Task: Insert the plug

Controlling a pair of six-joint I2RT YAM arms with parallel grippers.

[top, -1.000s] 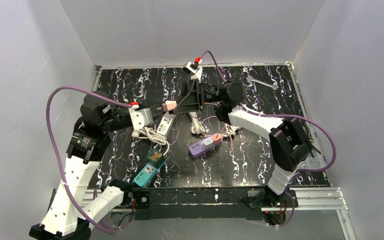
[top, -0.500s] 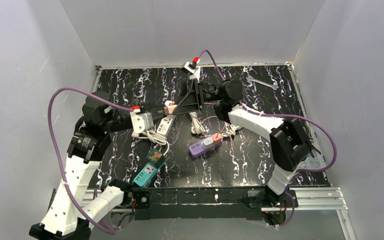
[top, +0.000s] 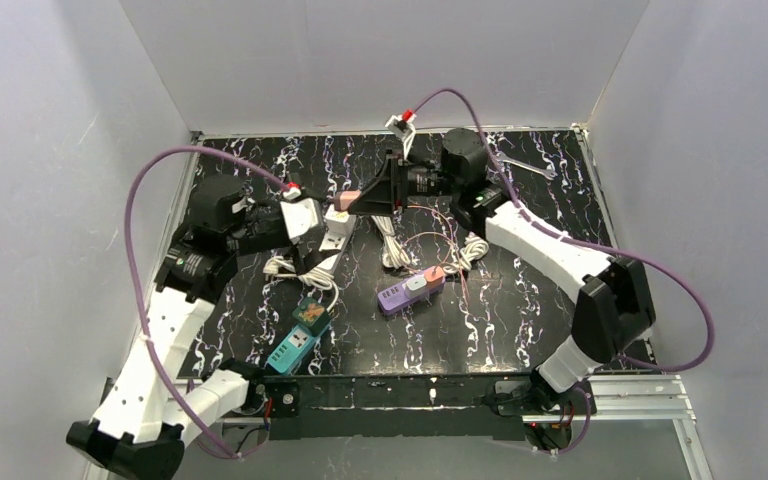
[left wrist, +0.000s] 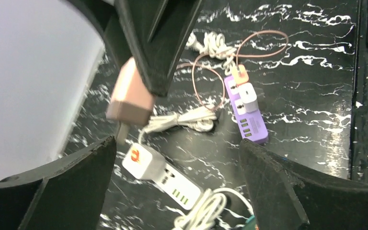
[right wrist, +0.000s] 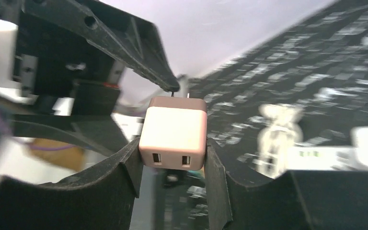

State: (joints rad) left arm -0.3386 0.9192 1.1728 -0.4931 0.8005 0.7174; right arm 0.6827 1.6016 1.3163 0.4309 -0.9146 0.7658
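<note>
Your right gripper (right wrist: 172, 160) pinches the pink plug (right wrist: 173, 129) by its sides. That leaves its prongs free to point sideways toward your left gripper. Your left gripper (left wrist: 175, 148) is spread wide above the white power strip on the table, holding nothing.

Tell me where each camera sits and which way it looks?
Top: high behind the arms, looking down at the table; left arm and right arm show.
Left wrist: on the left arm, looking down at the white strip and purple strip; its open fingers show.
Right wrist: on the right arm, facing the left arm; its fingers clamp the plug.
Shared: all three see the plug.
</note>
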